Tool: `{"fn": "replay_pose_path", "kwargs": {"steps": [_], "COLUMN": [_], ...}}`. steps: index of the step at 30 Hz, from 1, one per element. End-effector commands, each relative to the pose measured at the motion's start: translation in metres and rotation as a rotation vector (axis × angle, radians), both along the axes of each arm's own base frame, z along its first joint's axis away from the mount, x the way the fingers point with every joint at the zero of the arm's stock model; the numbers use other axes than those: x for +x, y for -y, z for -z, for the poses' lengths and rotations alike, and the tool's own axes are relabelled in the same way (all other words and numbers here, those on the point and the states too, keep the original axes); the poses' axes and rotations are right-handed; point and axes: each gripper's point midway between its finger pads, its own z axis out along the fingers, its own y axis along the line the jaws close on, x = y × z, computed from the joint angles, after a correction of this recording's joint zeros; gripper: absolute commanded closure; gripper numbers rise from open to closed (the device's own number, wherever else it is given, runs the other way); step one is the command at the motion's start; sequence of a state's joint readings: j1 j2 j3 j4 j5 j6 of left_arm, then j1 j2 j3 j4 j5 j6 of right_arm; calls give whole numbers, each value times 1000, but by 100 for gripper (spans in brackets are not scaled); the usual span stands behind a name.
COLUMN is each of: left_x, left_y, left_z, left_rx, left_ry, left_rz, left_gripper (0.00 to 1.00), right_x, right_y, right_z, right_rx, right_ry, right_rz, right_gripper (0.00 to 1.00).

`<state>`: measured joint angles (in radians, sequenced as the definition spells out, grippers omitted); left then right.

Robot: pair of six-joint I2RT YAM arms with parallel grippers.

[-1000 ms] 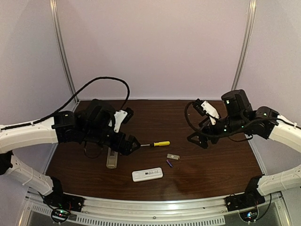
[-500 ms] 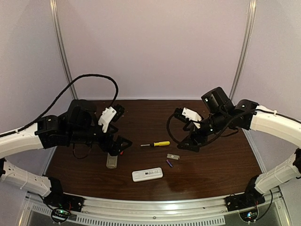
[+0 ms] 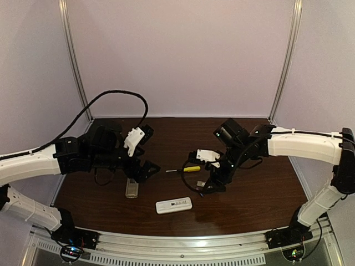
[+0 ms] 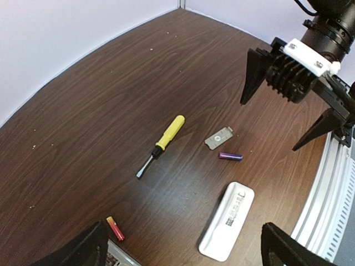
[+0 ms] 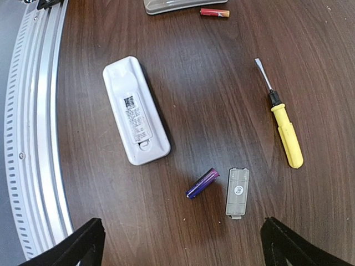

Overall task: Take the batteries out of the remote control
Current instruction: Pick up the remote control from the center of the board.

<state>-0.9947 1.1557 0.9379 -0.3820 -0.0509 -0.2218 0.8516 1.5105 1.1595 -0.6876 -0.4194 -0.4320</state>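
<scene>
While nothing is gripped, left gripper point(image 4: 186, 250): jaws spread, empty.
Small red cylinder battery point(image 4: 115, 228): out, beside one left-gripper fingertip.
Small purple cylinder battery point(image 5: 202, 183): out, just ahead of right jaws.
Right gripper point(image 5: 180, 246): spread, empty.
Remaining, likely: two batteries, not visible.

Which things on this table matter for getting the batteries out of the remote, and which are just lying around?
For the job: white remote, grey remote, purple battery, red battery.
Lying about: yellow screwdriver, grey cover plate.
</scene>
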Motion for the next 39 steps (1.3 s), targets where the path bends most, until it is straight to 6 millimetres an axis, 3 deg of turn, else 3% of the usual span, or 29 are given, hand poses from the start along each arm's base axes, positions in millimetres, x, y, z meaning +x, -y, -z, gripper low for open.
{"fn": "replay_pose_path", "kwargs": {"steps": [1,16,26,39], "left_x": [17,32,25,10], "left_y": [5,-5,-16,-27], "left_z": [-2,14,15,13], "left_rx": [-35,-55,-64,-95], "left_ry": [23,-3,-12,-38], "left_rz": [5,22,4,-1], "left_gripper": [3,2,3,3], "right_x": [11,12,5,-18], "right_y": [-11,-38,-55,-78], "right_z": [2,38,51,71], "right_rx": [-11,-50,-46,-30], "right_ry": [56,24,11,10], "right_rz": [-45,-133,-154,-203], "right_gripper": [0,1,1,2]}}
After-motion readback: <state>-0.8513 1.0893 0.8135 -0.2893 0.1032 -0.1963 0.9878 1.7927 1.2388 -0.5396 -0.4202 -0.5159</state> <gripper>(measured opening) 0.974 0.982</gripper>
